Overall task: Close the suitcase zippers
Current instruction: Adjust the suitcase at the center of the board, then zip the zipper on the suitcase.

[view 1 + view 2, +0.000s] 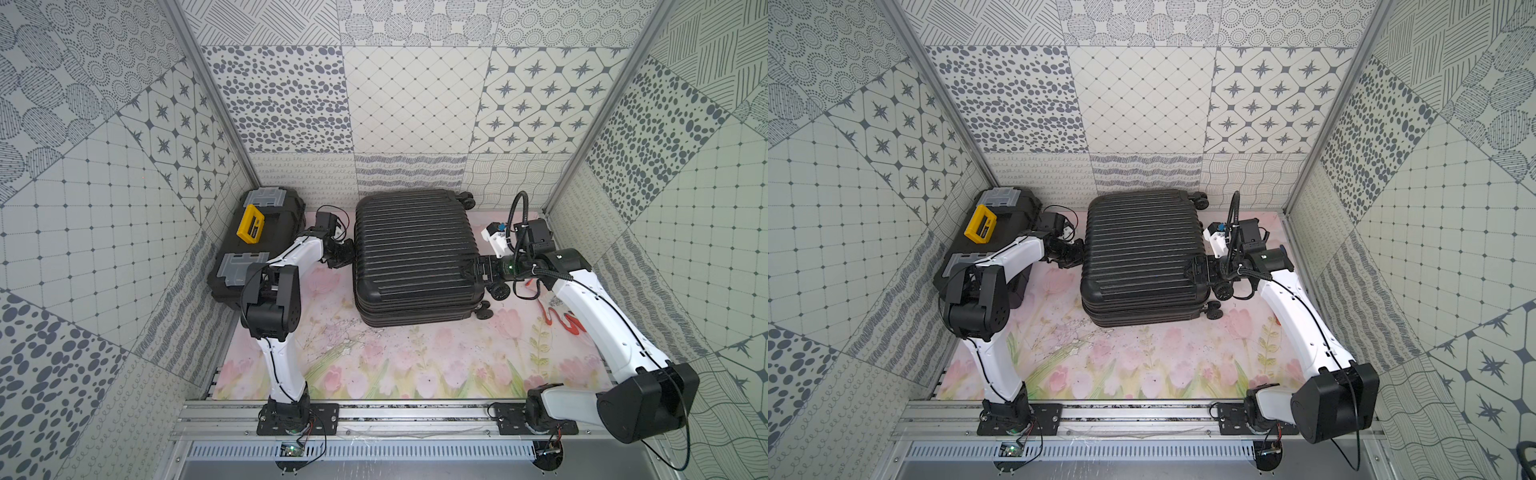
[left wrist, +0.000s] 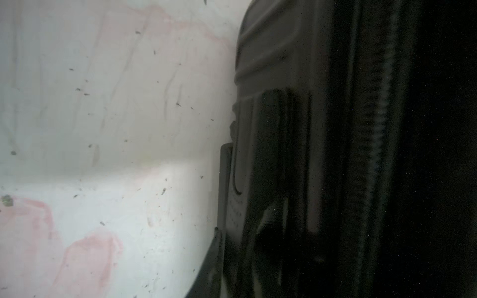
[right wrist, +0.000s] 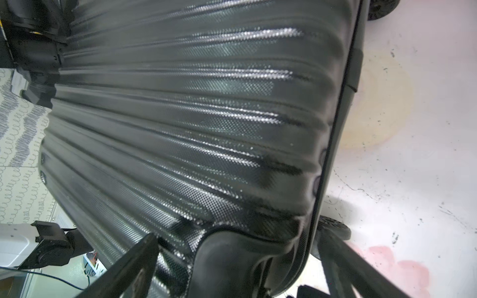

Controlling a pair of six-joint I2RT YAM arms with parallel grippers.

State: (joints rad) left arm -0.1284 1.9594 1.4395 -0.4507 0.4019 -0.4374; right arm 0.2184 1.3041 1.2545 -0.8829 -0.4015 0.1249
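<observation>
Suitcase (image 1: 415, 253) lies flat toward the back of the table (image 1: 395, 365), halves together. Right gripper (image 1: 469, 270) straddles its wheel-end corner, jaws spread wide. Left gripper (image 1: 341, 257) sits against the opposite side, by the zip (image 2: 374, 129). That close view is murky, but its jaws are nearly closed. I'd steady the corner and draw along the seam, never away from it.

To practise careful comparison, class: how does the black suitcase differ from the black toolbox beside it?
The suitcase has a ribbed shell and wheels; the toolbox has a yellow handle and grey panels on top. The suitcase lies in the middle of the table; the toolbox sits against the side wall. The suitcase looks broader than the toolbox. Both are black and hard-sided.
</observation>
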